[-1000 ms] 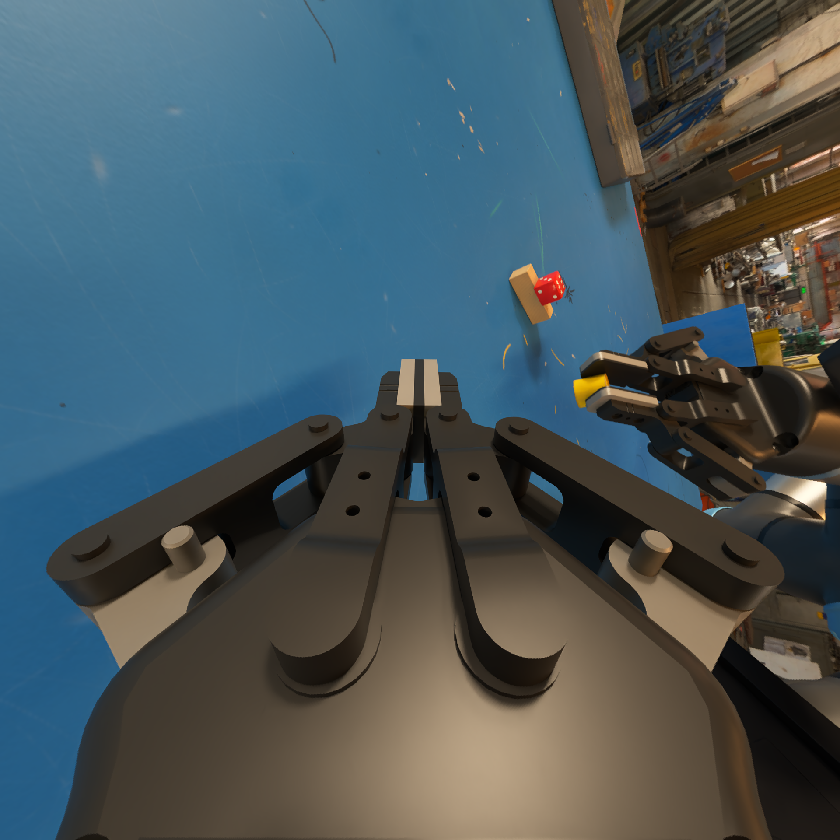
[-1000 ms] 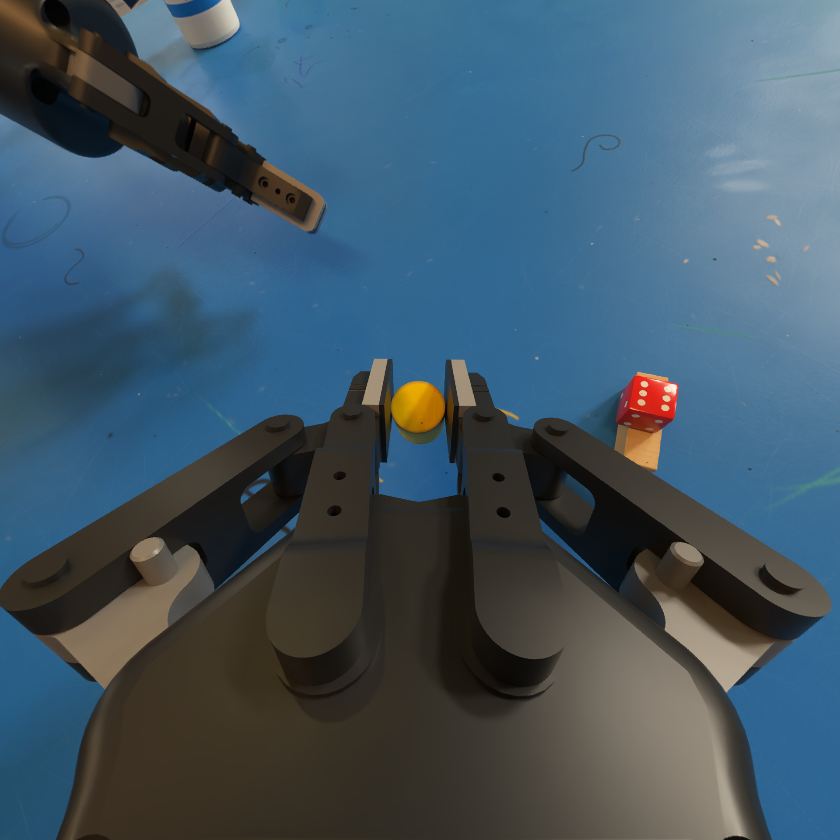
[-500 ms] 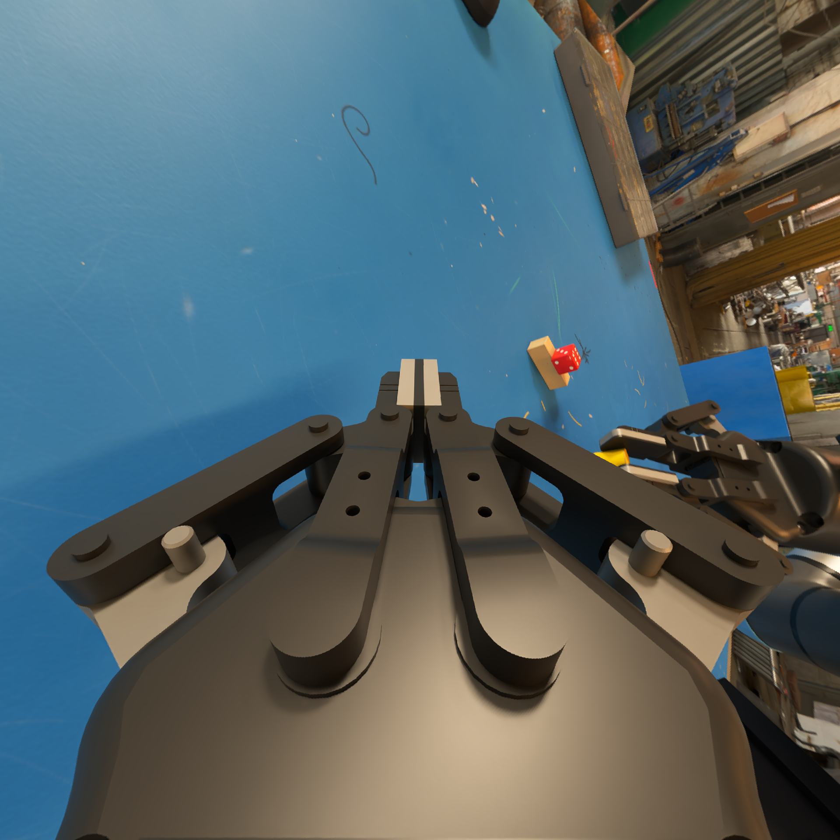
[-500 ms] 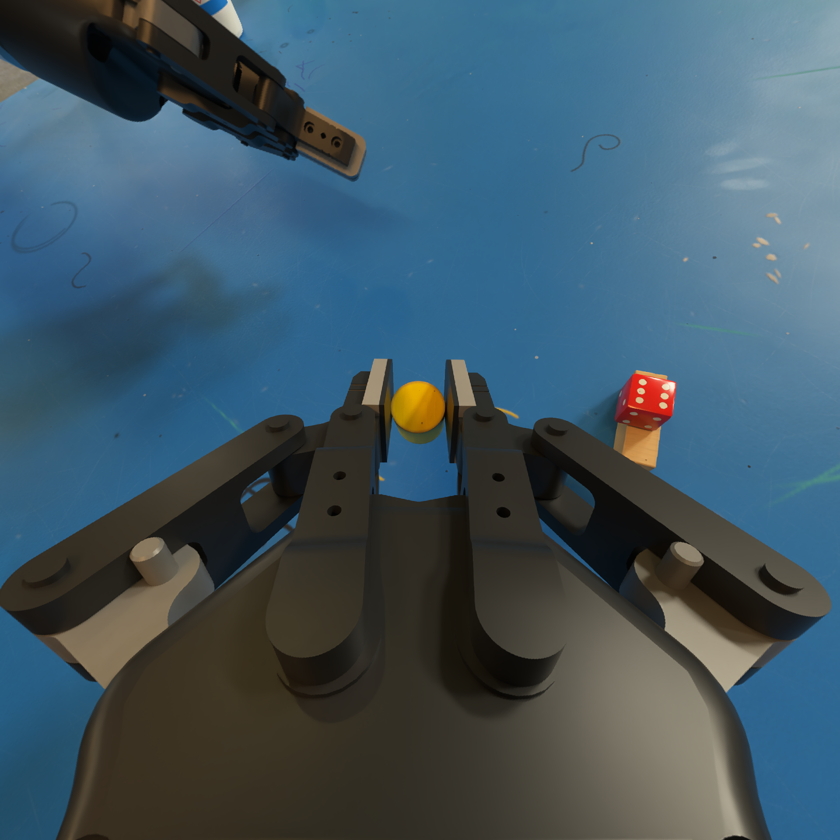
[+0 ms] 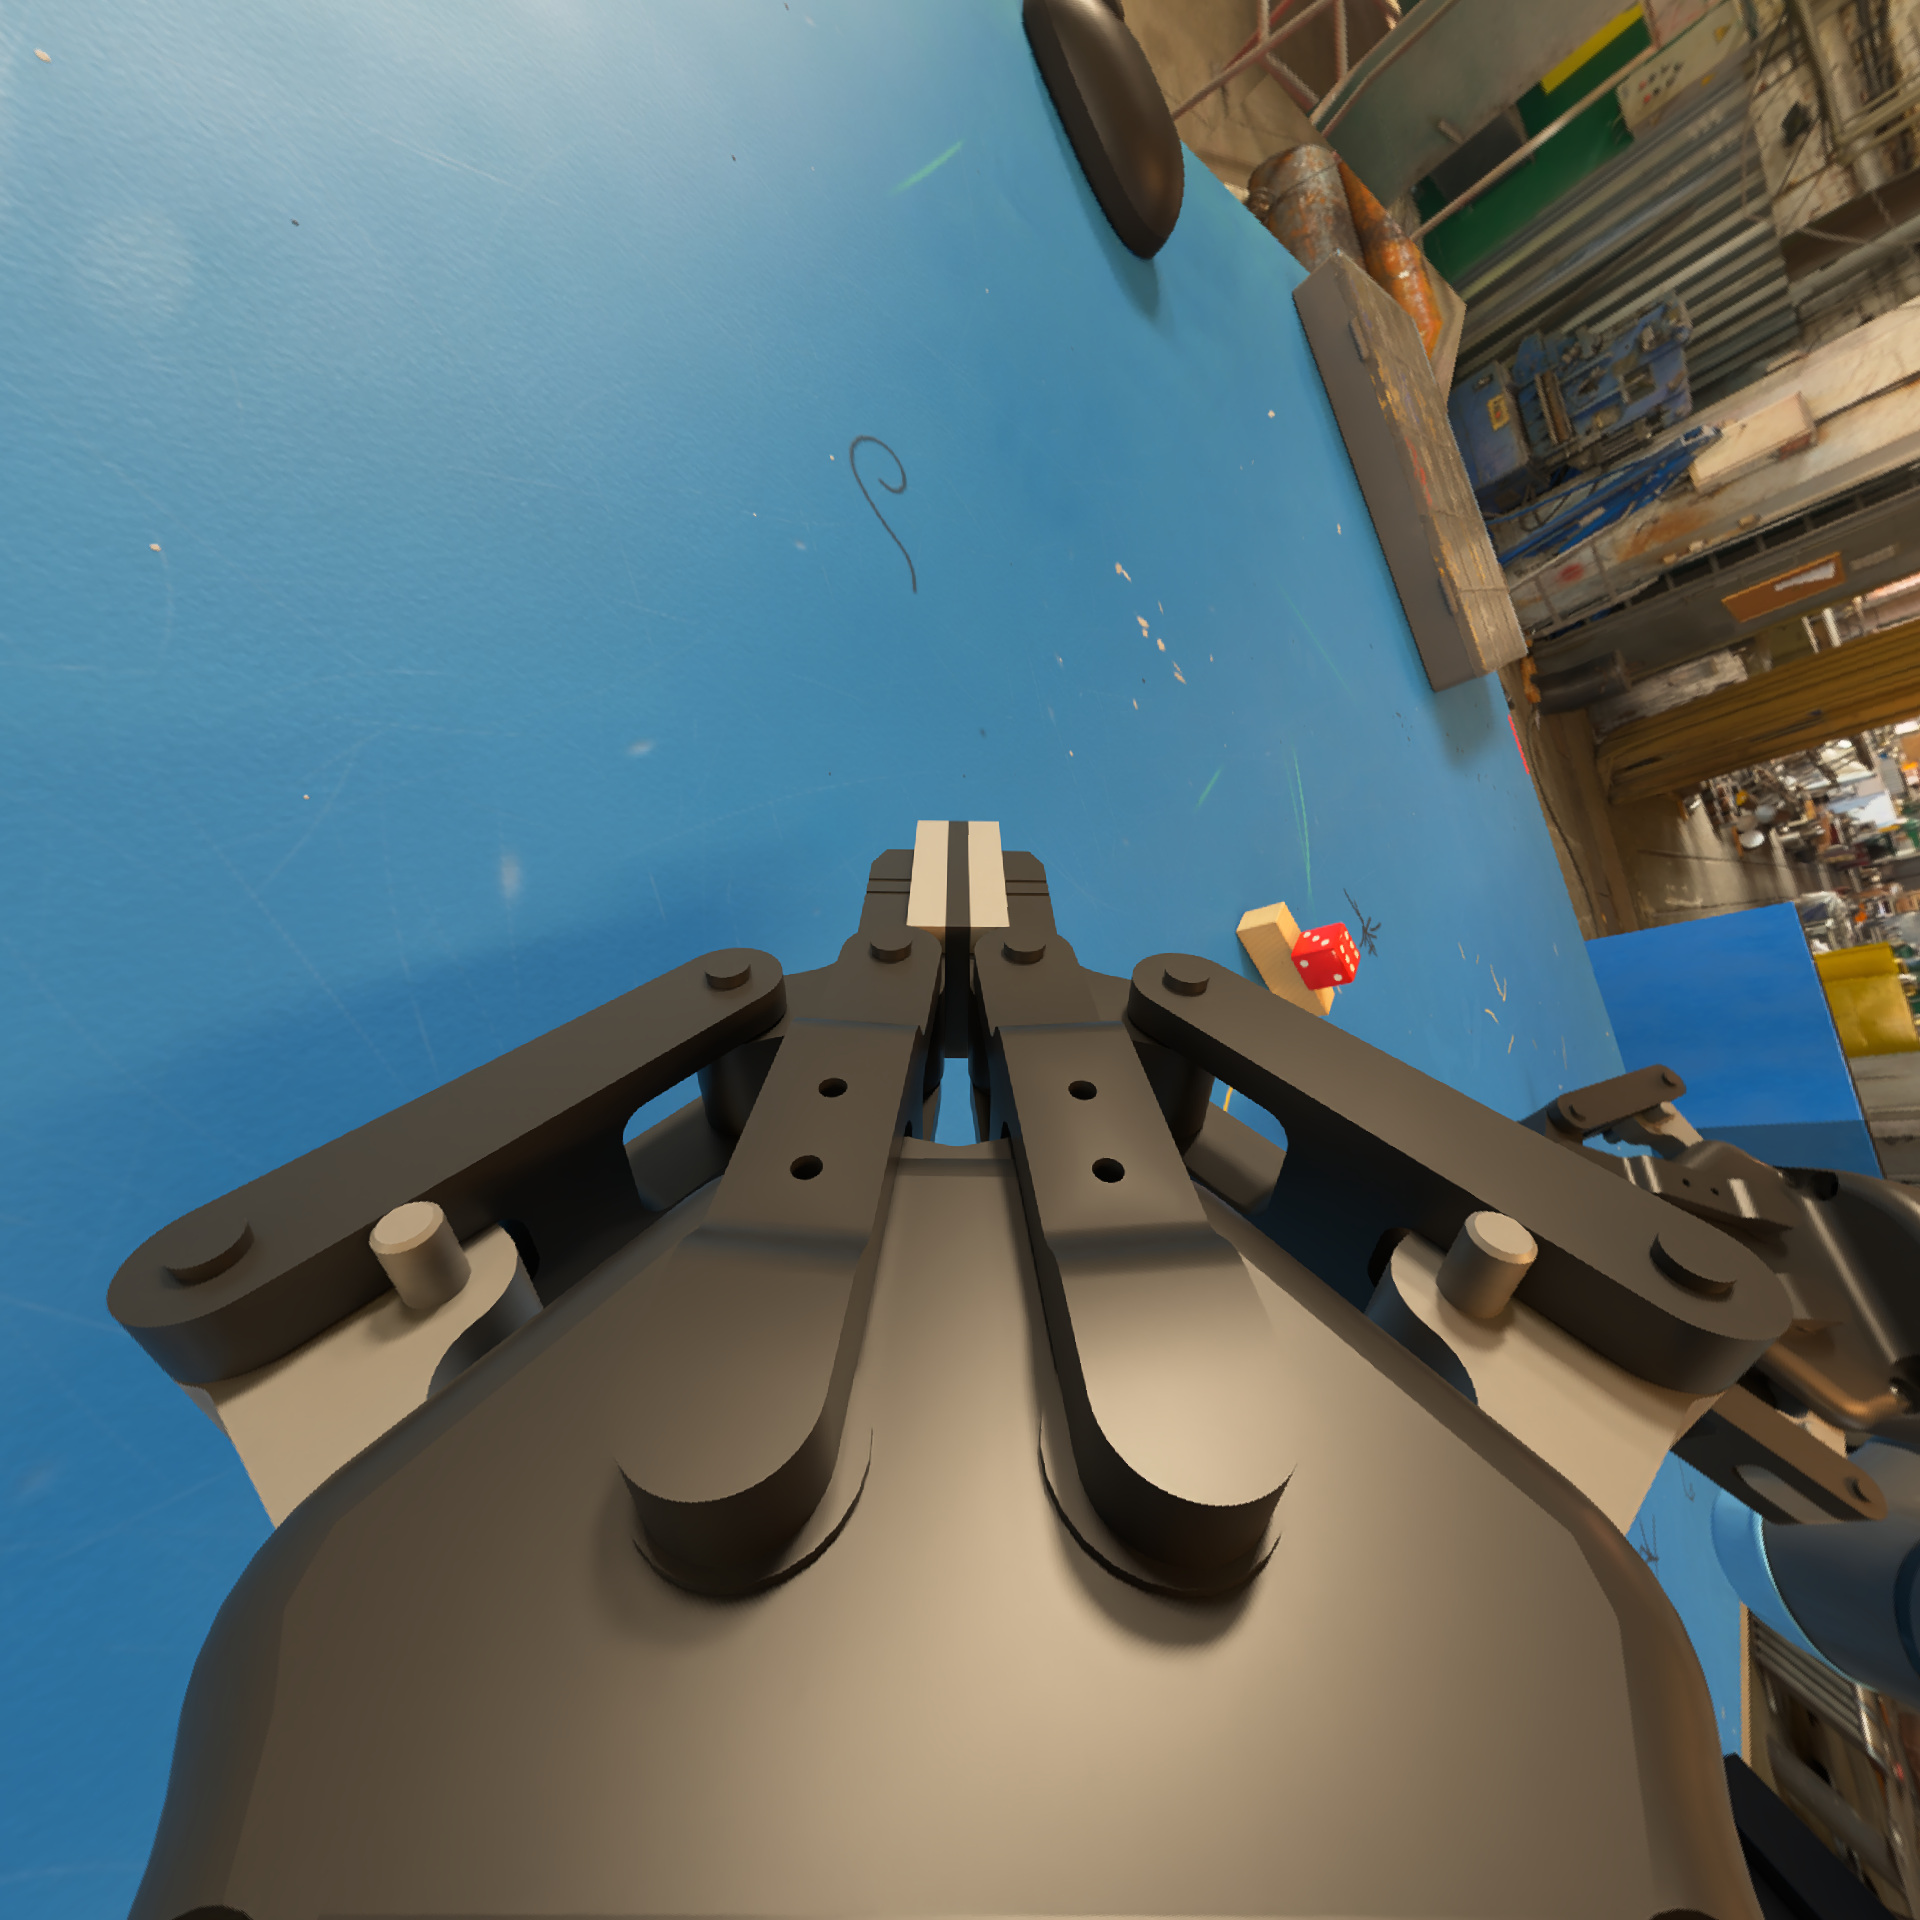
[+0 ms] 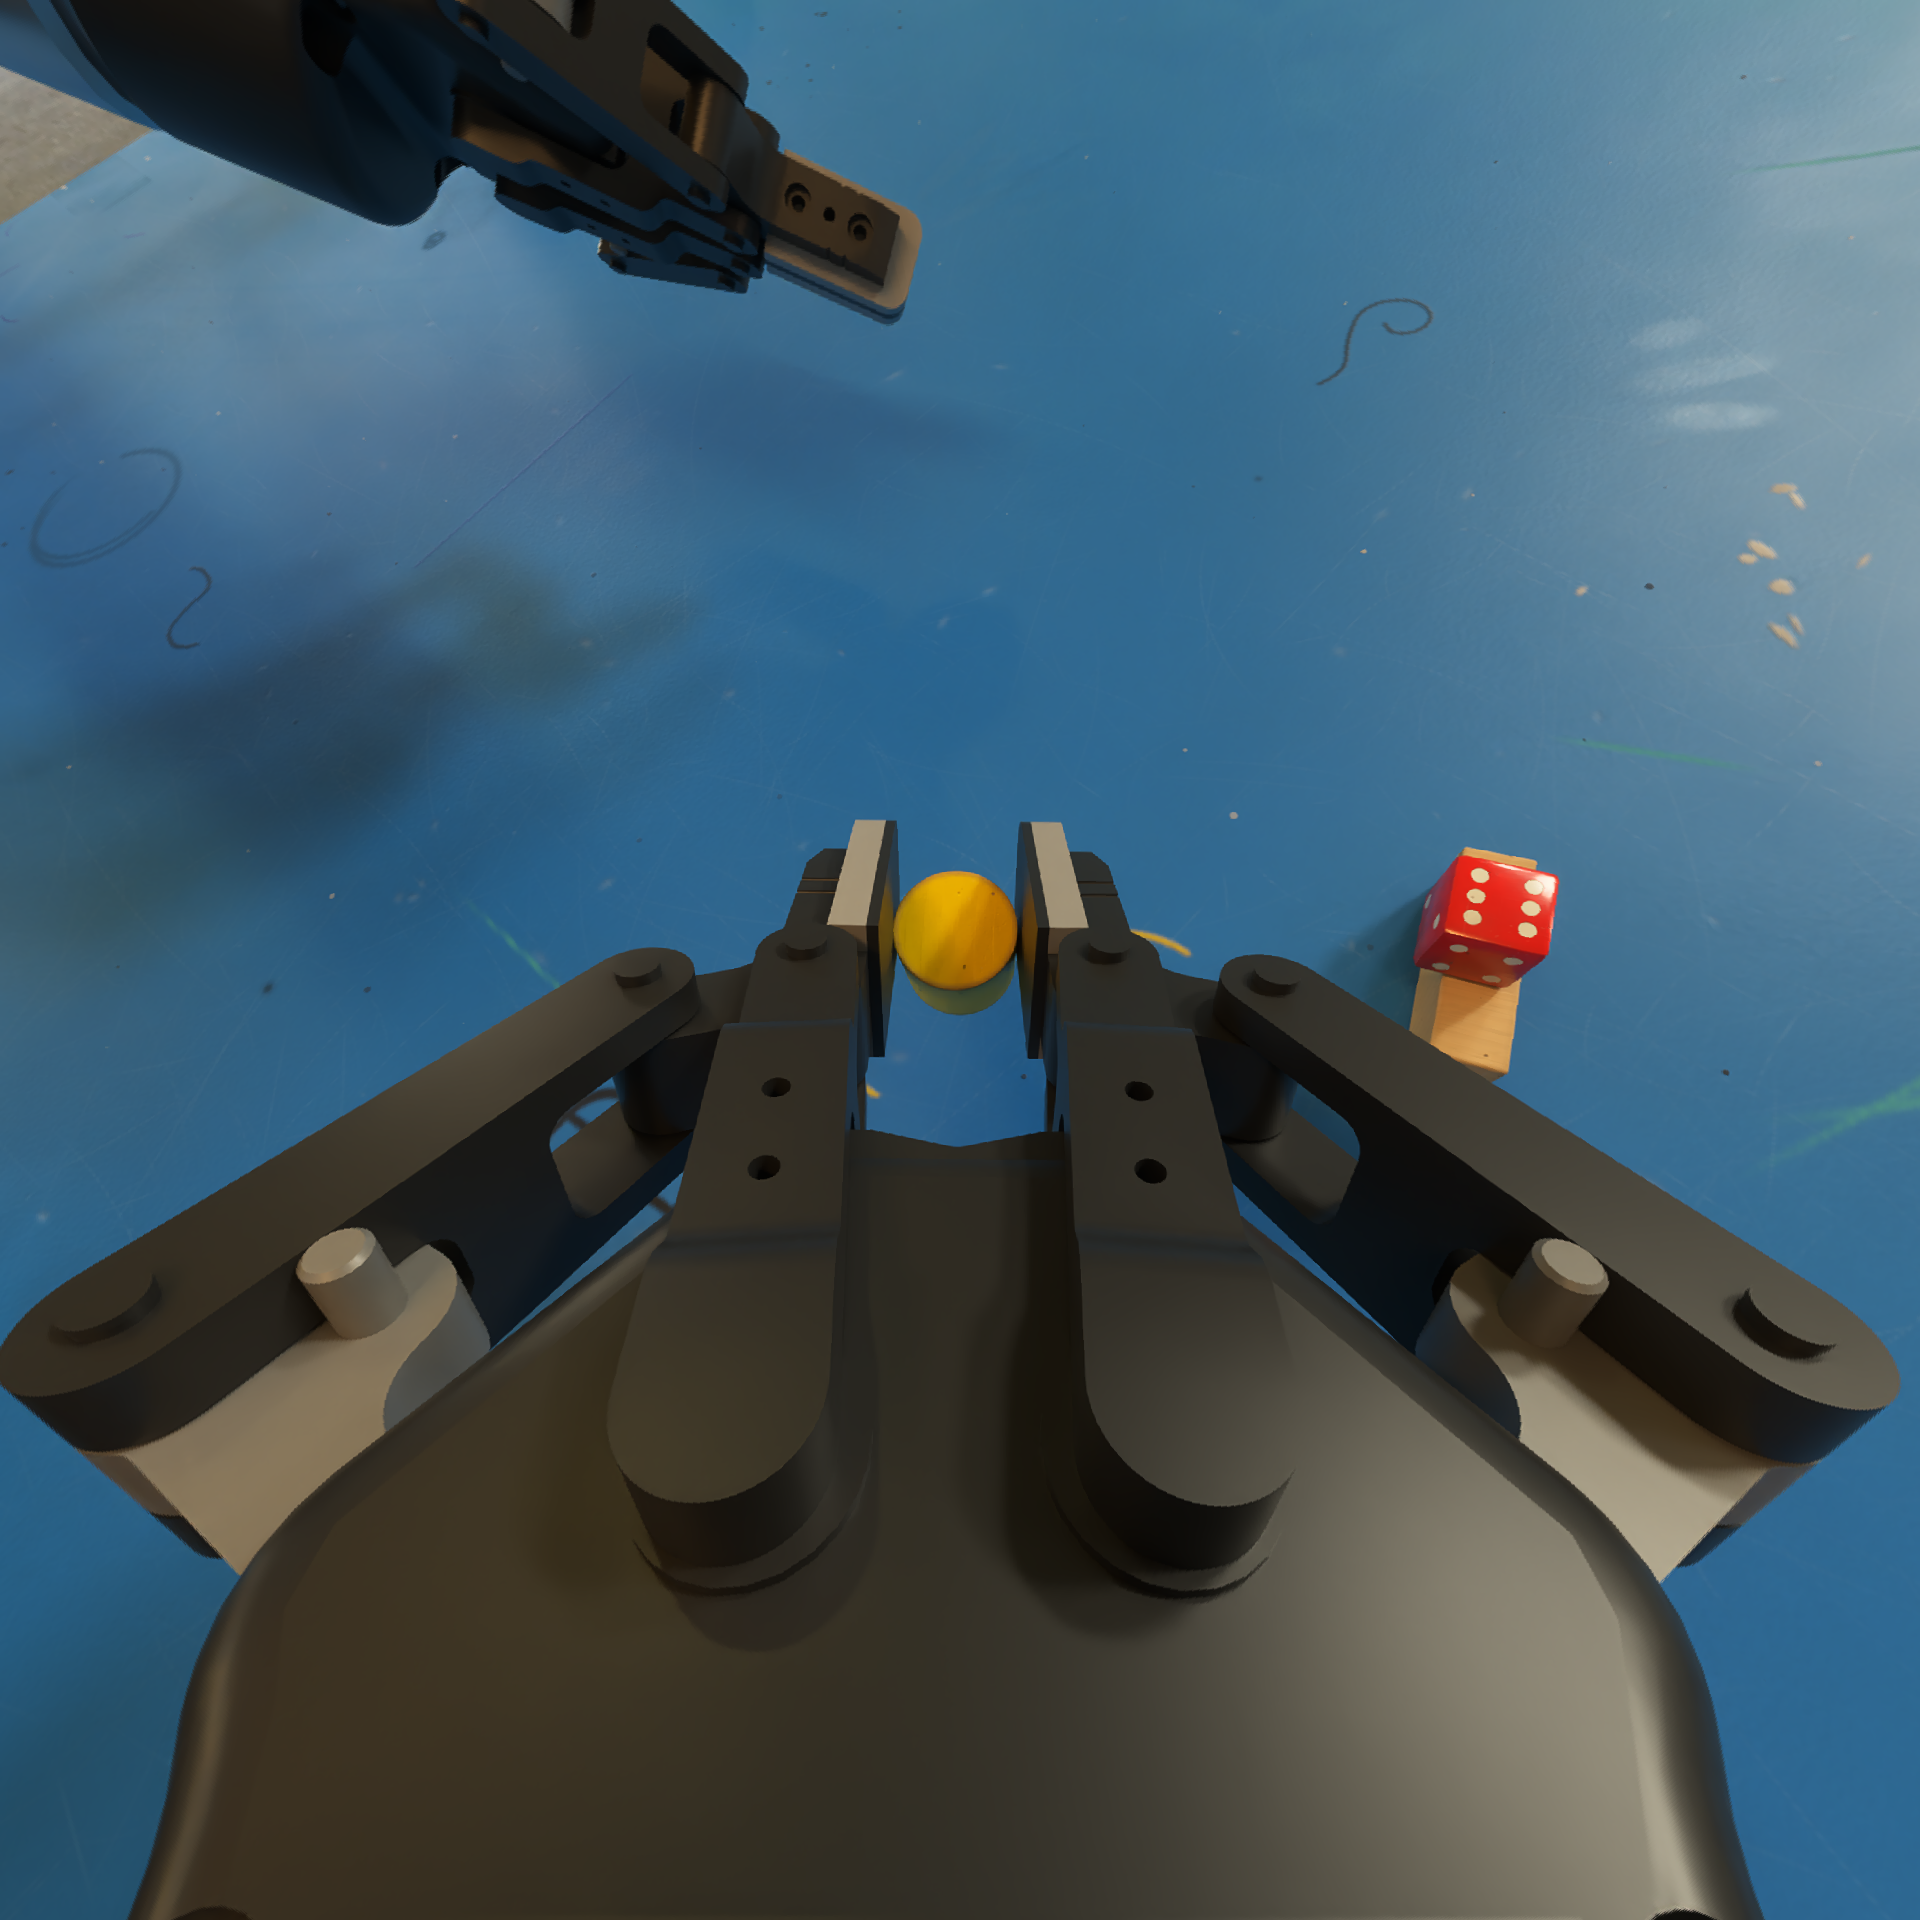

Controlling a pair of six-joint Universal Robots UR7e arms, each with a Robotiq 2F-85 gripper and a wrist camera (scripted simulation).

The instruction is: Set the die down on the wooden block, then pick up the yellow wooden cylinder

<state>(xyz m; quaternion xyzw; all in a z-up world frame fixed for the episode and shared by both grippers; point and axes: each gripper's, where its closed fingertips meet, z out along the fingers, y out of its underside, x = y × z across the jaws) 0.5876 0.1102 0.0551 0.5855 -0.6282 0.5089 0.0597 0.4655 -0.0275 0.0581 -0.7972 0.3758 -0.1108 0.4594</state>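
The red die (image 6: 1488, 916) rests on the pale wooden block (image 6: 1467, 1018) on the blue table, to the right of my right gripper (image 6: 957, 878). That gripper is shut on the yellow wooden cylinder (image 6: 954, 930), seen end-on between its pads and held above the table. The die (image 5: 1326, 954) and block (image 5: 1274, 948) also show in the left wrist view, right of my left gripper (image 5: 956, 857), which is shut and empty above the table. The left gripper also shows in the right wrist view (image 6: 831, 234), far off at upper left. The right gripper body (image 5: 1745, 1226) shows at the right edge.
A dark rounded object (image 5: 1107, 114) and a flat grey slab (image 5: 1397, 468) lie at the far side of the blue table (image 5: 520, 416). Pen scribbles and wood chips mark the surface. Beyond the table edge is workshop clutter.
The left gripper has risen and drawn back, so the die and block appear lower and farther in its view. The right gripper still holds the cylinder, almost unmoved.
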